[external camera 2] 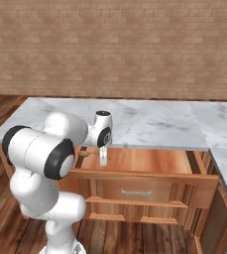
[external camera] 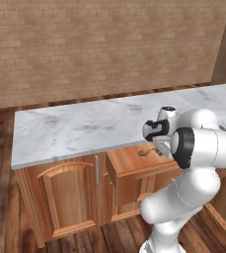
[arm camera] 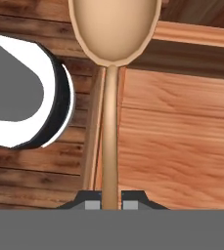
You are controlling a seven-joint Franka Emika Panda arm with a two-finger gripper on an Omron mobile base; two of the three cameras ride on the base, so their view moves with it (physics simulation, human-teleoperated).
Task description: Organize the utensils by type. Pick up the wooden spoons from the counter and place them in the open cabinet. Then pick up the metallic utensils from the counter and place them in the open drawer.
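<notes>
My gripper (external camera: 159, 148) (external camera 2: 103, 159) (arm camera: 110, 202) hangs just past the counter's front edge, above the left end of the open drawer (external camera: 134, 159) (external camera 2: 149, 161). It is shut on the thin handle of a small light tan spoon (arm camera: 112, 29), one of the wooden spoons. The spoon sticks out sideways over the drawer, bowl (external camera: 144, 152) (external camera 2: 85, 154) away from the fingers. In the hand view the drawer's orange-brown wood (arm camera: 182, 136) lies under the spoon. The white marble counter (external camera: 85, 128) (external camera 2: 149, 124) is bare. The other wooden spoons and the open cabinet are out of view.
A panelled lower cabinet door (external camera: 67, 197) stands left of the drawer. The pulled-out drawer front (external camera 2: 144, 191) juts toward my base. The counter turns a corner at the right (external camera 2: 226, 168). A brick wall (external camera: 99, 44) backs the counter, and the floor is wooden.
</notes>
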